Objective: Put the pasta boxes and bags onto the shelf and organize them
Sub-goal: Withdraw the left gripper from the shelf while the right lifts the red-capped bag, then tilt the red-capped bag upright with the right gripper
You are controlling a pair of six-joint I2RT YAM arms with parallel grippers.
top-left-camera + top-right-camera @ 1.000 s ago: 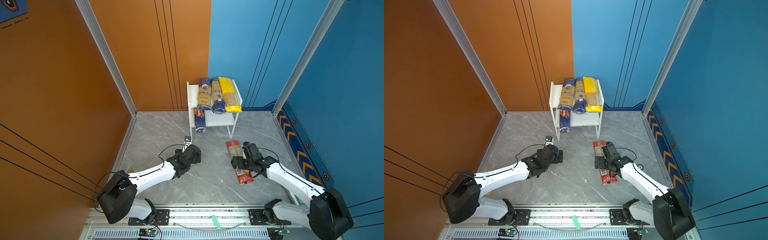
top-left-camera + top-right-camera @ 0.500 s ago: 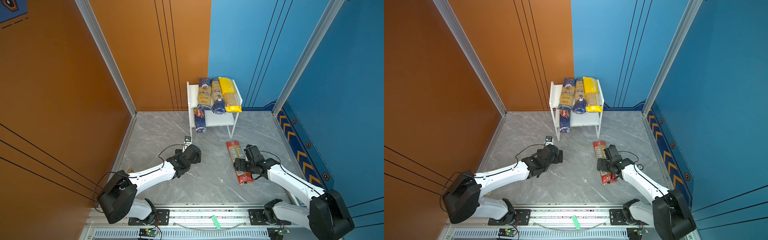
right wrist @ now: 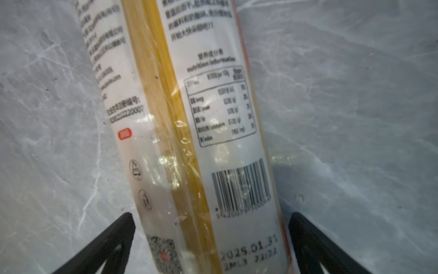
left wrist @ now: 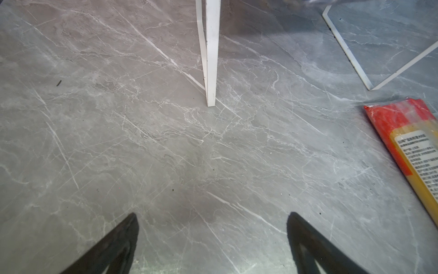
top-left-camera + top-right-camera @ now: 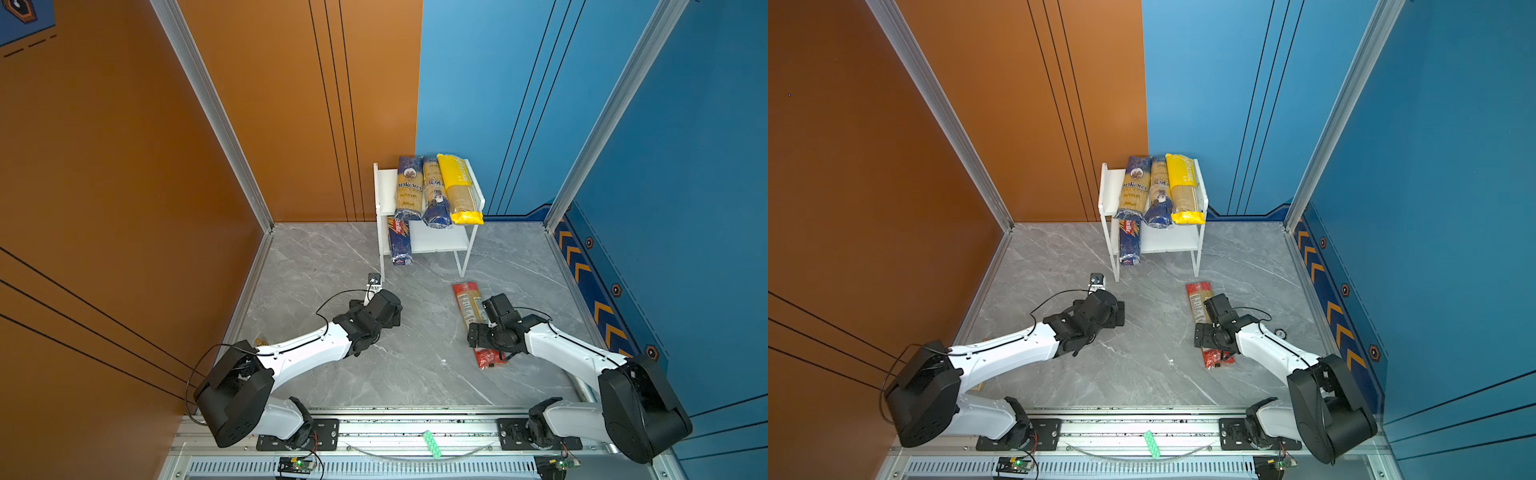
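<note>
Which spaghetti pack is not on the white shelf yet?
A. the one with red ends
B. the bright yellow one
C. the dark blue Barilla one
A: the pack with red ends lies on the grey tabletop in front of the shelf, between the open jaws of the right gripper.

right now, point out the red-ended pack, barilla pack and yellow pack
red-ended pack (image 5: 465, 289), a top view, far red end
Barilla pack (image 5: 400, 245), a top view, blue middle
yellow pack (image 5: 454, 176), a top view, yellow printed part

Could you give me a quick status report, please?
Left gripper open, empty. Right gripper open, astride clear red-ended spaghetti pack on the table. Nothing in the way.
</note>
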